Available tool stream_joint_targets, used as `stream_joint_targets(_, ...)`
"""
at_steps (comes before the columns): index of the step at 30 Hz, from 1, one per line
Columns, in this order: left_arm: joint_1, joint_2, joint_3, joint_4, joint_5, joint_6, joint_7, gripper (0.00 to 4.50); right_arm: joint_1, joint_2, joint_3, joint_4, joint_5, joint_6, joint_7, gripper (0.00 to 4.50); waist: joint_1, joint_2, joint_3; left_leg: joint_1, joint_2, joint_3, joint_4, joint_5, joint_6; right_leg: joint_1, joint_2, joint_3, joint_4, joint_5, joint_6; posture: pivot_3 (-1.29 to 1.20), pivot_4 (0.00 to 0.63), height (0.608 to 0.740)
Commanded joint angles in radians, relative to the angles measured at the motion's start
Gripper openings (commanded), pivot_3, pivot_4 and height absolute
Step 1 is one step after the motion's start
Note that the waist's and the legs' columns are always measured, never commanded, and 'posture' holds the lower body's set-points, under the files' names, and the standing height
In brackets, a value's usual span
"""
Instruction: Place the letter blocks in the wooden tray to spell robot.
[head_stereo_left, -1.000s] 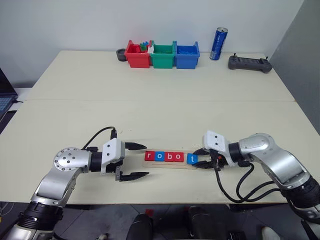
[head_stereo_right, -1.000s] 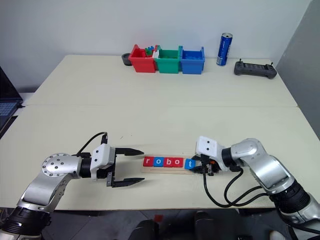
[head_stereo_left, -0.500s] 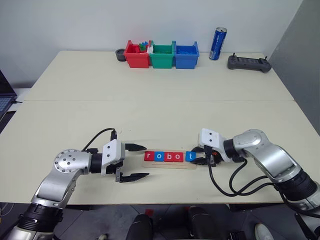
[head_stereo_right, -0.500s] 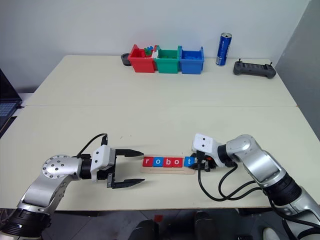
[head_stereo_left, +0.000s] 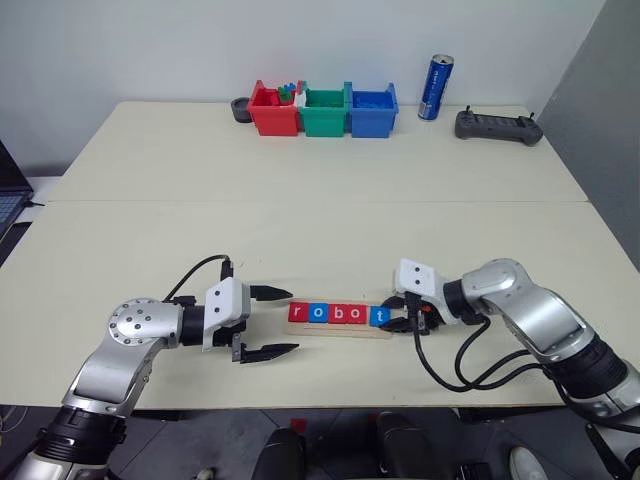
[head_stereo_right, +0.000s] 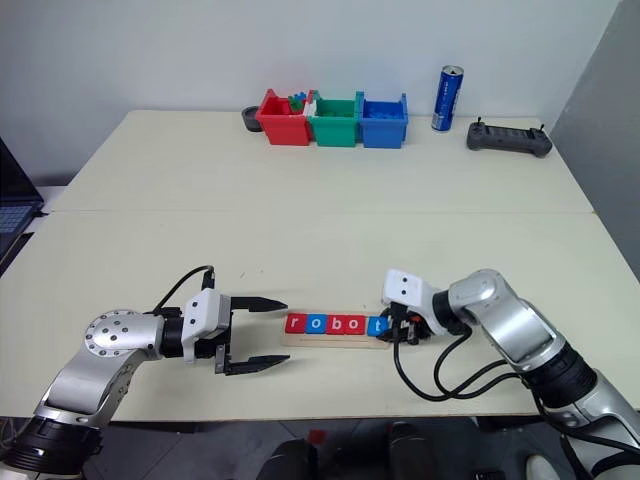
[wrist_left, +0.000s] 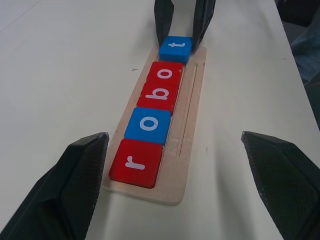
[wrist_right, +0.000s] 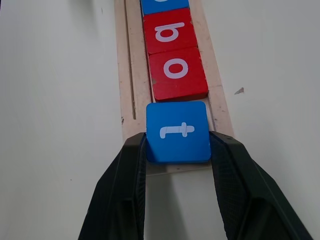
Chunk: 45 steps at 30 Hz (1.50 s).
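The wooden tray (head_stereo_left: 340, 322) lies near the table's (head_stereo_left: 320, 190) front edge. In it sit four letter blocks in a row, r (wrist_left: 135, 162), o (wrist_left: 148, 125), b (wrist_left: 158, 96), o (wrist_left: 165, 74). At the tray's right end the right gripper (wrist_right: 177, 150) pinches the blue t block (wrist_right: 177, 131). The left gripper (head_stereo_left: 268, 322) hangs spread wide just beside the tray's left end, holding nothing.

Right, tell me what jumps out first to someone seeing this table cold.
Near the front edge of the table, the wooden tray holds letter blocks reading r-o-b-o, with the right claw gripping the blue t block at the tray's end. The left claw hangs open at the tray's other end. Along the far edge sit red, green and blue bins and a blue can.
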Motion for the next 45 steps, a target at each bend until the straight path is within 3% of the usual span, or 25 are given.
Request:
stream_joint_targets(1, -0.004, -0.004, 0.015, -0.057, -0.005, 0.002, 0.020, 4.50, -0.024, 0.006, -0.005, -0.015, -0.008, -0.015, 0.005, 1.45, 0.000, 0.000, 0.000, 0.000, 0.000, 0.000, 0.000, 0.000, 0.000, 0.000, 0.000, 0.000, 0.000, 0.000, 0.000, 0.00, 0.150, 0.740)
stream_joint_targets(9, -0.003, -0.007, 0.012, -0.078, -0.007, 0.016, 0.036, 4.50, -0.042, 0.035, -0.036, -0.010, 0.002, -0.001, -0.023, 4.29, 0.000, 0.000, 0.000, 0.000, 0.000, 0.000, 0.000, 0.000, 0.000, 0.000, 0.000, 0.000, 0.000, 0.000, 0.000, 0.00, 0.150, 0.740)
stream_joint_targets(10, -0.005, -0.007, 0.012, -0.077, -0.007, 0.017, 0.037, 4.50, -0.044, 0.036, -0.040, -0.013, 0.005, 0.003, -0.026, 4.46, 0.000, 0.000, 0.000, 0.000, 0.000, 0.000, 0.000, 0.000, 0.000, 0.000, 0.000, 0.000, 0.000, 0.000, 0.000, 0.00, 0.150, 0.740)
stream_joint_targets(16, -0.006, -0.005, 0.016, -0.069, -0.009, 0.018, 0.035, 4.50, 0.011, -0.030, -0.113, -0.184, 0.082, 0.089, -0.013, 4.46, 0.001, 0.000, 0.000, 0.000, 0.000, -0.001, 0.000, 0.000, 0.000, 0.000, 0.000, 0.000, 0.000, 0.000, 0.000, 0.00, 0.150, 0.740)
stream_joint_targets(19, -0.004, 0.002, 0.024, -0.061, -0.010, 0.016, 0.030, 4.50, 0.072, -0.065, -0.135, -0.262, 0.106, 0.116, -0.027, 3.85, 0.001, 0.000, 0.000, -0.001, 0.000, -0.001, 0.000, 0.000, 0.000, 0.000, 0.000, -0.001, 0.000, 0.000, 0.000, 0.00, 0.150, 0.740)
stream_joint_targets(28, -0.007, 0.004, 0.020, -0.076, -0.008, 0.030, 0.035, 4.50, 0.149, -0.096, -0.104, -0.298, 0.091, 0.105, -0.062, 0.50, -0.001, 0.000, 0.000, 0.000, 0.000, 0.000, 0.000, 0.000, 0.000, 0.000, 0.000, 0.000, 0.000, 0.000, 0.001, 0.00, 0.150, 0.740)
stream_joint_targets(30, -0.004, 0.004, 0.019, -0.078, -0.008, 0.028, 0.034, 4.50, 0.136, -0.080, -0.083, -0.268, 0.076, 0.100, -0.076, 0.03, 0.000, 0.000, 0.000, 0.000, 0.000, 0.000, 0.000, 0.000, 0.000, 0.000, 0.000, 0.000, 0.000, 0.000, 0.001, 0.00, 0.150, 0.740)
stream_joint_targets(45, 0.010, 0.001, 0.024, -0.061, -0.005, 0.005, 0.033, 4.50, 0.070, -0.005, -0.052, -0.170, 0.050, 0.070, -0.099, 0.03, 0.000, 0.000, 0.000, 0.000, 0.000, 0.000, 0.000, 0.000, 0.000, 0.000, 0.000, 0.000, 0.000, 0.000, 0.000, 0.00, 0.150, 0.740)
